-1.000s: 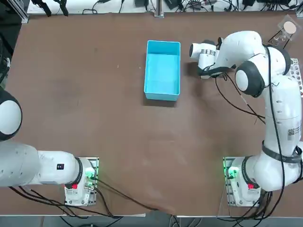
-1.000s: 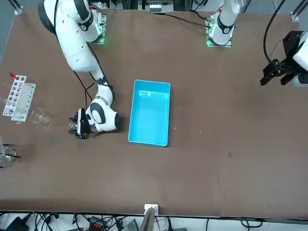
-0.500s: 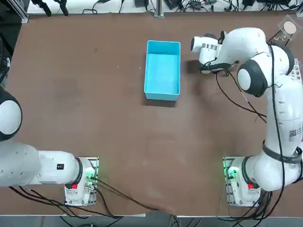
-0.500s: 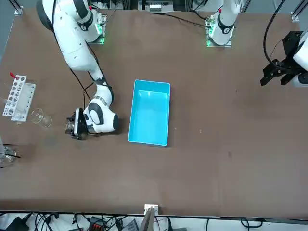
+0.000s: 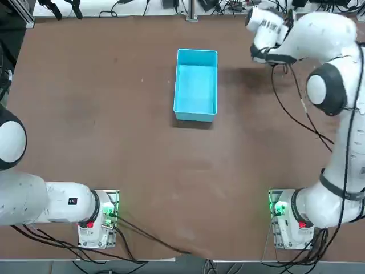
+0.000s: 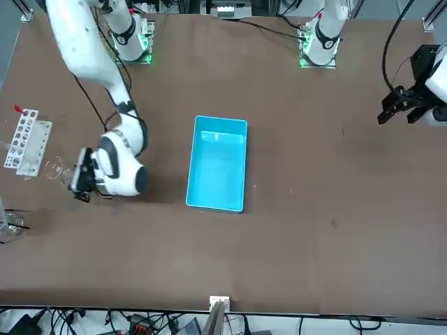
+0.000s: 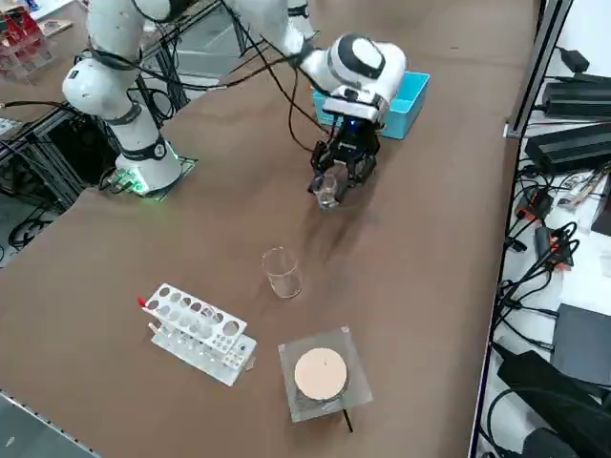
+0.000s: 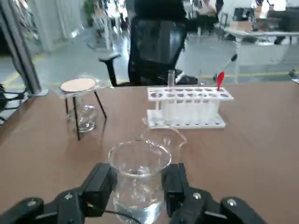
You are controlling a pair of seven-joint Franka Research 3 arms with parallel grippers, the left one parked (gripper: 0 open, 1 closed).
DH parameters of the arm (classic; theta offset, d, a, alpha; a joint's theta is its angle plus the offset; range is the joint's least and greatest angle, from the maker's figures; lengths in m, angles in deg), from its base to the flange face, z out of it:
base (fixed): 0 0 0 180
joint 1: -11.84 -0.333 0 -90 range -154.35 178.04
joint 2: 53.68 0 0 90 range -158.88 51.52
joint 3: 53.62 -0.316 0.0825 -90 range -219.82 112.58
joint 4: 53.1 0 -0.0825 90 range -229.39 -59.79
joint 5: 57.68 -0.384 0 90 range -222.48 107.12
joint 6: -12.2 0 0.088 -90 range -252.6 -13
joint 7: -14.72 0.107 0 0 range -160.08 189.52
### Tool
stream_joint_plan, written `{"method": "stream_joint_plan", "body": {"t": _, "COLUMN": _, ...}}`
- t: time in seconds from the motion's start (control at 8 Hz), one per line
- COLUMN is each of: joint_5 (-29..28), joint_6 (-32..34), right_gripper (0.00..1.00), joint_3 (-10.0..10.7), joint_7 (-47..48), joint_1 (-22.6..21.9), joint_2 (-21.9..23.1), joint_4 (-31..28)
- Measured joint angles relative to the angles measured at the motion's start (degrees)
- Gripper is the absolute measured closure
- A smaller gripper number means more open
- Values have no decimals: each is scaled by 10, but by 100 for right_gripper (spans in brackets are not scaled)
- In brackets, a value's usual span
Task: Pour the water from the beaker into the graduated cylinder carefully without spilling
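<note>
The right gripper (image 8: 139, 187) is clamped on the beaker (image 8: 138, 185), holding it upright above the counter (image 7: 410, 248), near the graduated cylinder (image 7: 281, 272) and test-tube rack (image 7: 198, 333).

Brown table (image 5: 114, 114); black office chair (image 8: 159, 44) and grey floor beyond, white desks behind.

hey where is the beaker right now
The beaker is held upright in the right gripper, lifted above the table. In the right side view it hangs between the blue box and the graduated cylinder.
</note>
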Motion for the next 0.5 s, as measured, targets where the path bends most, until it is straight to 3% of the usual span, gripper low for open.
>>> {"method": "stream_joint_plan", "body": {"t": 0.5, "joint_5": -74, "joint_6": -131, "right_gripper": 39, "joint_3": -2, "joint_7": -114, "joint_1": 82, "joint_2": 128, "joint_4": -127}}
